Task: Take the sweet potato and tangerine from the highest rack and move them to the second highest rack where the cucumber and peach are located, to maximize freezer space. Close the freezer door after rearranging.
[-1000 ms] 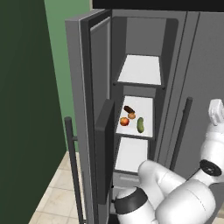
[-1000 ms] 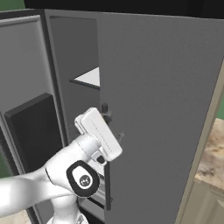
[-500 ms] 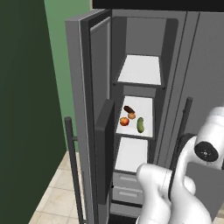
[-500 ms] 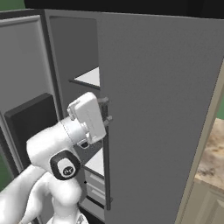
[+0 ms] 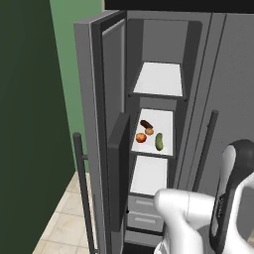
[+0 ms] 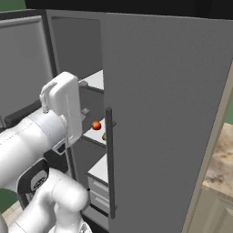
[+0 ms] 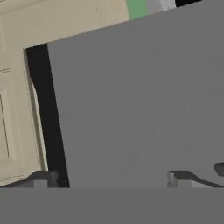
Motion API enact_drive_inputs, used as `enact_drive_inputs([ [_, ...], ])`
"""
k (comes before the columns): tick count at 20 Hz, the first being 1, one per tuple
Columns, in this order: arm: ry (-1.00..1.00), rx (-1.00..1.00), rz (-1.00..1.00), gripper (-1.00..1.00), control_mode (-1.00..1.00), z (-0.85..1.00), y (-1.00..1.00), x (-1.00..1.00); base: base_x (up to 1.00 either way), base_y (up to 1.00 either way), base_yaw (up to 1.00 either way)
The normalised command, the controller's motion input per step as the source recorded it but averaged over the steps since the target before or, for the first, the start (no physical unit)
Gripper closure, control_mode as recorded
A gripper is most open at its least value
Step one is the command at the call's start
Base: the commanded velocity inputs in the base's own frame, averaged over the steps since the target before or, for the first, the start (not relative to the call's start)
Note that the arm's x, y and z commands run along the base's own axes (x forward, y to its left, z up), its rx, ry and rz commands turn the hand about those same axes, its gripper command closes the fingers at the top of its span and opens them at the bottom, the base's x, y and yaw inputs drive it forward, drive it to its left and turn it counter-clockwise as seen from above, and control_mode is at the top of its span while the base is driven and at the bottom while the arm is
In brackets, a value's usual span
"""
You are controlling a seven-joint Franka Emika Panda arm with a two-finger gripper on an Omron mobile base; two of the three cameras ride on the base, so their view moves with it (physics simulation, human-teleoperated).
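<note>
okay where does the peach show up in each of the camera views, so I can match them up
Left base view: the peach lies left of centre on the second highest rack, beside the cucumber.
Right base view: the peach sits left of centre, just left of the dark bar handle.
Hand view: not in it.
Shared landmark: the second highest rack it lies on.

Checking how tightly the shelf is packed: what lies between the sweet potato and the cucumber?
In the left base view, the tangerine lies between the sweet potato and the cucumber on the second highest rack.
</note>
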Motion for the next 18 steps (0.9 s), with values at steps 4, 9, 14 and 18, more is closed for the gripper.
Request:
enact_drive_inputs([
  [4,0.28,-0.66,0.49,-1.00,-1.00,0.00,0.25,-0.60,0.00,0.00,0.00],
  [9,0.47,-0.90,0.46,-1.00,-1.00,-0.03,0.36,-0.40,0.00,0.00,0.00],
  [14,0.47,-1.00,0.27,-1.00,-1.00,-0.15,0.74,-0.23,0.00,0.00,0.00],
  [18,0.13,-0.43,0.09,-1.00,-1.00,-0.28,0.20,-0.08,0.00,0.00,0.00],
])
